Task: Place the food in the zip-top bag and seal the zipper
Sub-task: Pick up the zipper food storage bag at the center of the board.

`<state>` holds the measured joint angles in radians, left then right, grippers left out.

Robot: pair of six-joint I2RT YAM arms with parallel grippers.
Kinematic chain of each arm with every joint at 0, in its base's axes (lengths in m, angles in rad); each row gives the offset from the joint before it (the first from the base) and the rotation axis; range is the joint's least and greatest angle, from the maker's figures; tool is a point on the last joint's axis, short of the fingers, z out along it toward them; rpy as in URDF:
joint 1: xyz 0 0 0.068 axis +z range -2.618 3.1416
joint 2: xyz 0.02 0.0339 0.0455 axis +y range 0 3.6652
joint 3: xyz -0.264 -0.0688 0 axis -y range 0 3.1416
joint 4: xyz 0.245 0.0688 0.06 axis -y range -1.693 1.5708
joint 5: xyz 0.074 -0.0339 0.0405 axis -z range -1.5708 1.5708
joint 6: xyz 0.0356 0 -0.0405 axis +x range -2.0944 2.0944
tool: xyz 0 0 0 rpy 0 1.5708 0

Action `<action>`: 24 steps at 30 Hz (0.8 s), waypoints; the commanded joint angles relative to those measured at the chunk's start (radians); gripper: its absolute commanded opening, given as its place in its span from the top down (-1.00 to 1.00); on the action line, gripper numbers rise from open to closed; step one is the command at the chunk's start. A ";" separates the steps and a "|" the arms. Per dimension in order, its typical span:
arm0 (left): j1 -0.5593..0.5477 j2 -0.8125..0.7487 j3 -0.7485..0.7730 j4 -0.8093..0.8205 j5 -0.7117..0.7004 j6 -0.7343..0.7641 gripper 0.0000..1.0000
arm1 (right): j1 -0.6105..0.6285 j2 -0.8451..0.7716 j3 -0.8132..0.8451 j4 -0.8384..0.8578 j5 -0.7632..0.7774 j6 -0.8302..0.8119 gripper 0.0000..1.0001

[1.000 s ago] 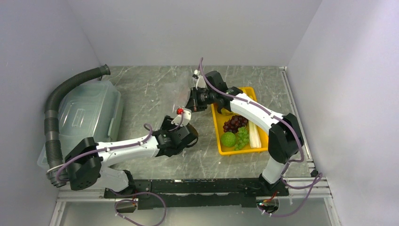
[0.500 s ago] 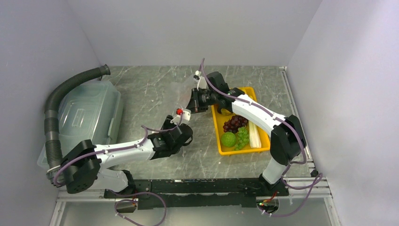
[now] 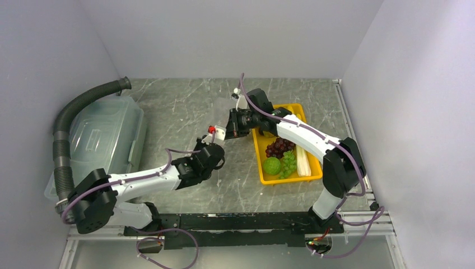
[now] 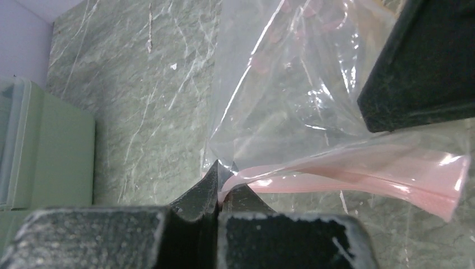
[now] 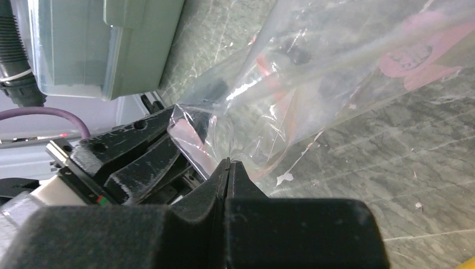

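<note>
A: Quick, left gripper state?
B: Clamped tight. My tips pinch the zipper, the pink strip, at one end.
A: And the right gripper?
B: Closed too, nipping the zip-top bag at its mouth edge, just right of my left one.
A: Where's the bag?
B: Mid-table, strung between both grippers, left of the yellow tray.
A: Food?
B: In the tray: dark grapes, green round fruit, green grapes, leek.
A: Anything else?
B: A lidded bin at the left.
</note>
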<state>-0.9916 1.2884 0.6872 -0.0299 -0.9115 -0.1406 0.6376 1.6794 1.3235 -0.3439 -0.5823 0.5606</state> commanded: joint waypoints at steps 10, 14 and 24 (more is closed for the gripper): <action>0.004 -0.153 0.033 -0.167 0.089 -0.081 1.00 | -0.022 -0.067 0.001 -0.007 0.028 -0.010 1.00; 0.001 -0.192 0.050 -0.249 0.146 -0.121 1.00 | -0.028 -0.063 0.021 -0.015 0.033 -0.011 1.00; -0.002 -0.182 0.169 -0.504 0.194 -0.271 1.00 | -0.028 -0.137 0.030 -0.017 0.068 0.007 0.11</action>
<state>-0.9951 1.0912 0.7643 -0.4030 -0.7258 -0.3092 0.6155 1.6409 1.3293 -0.3714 -0.5545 0.5598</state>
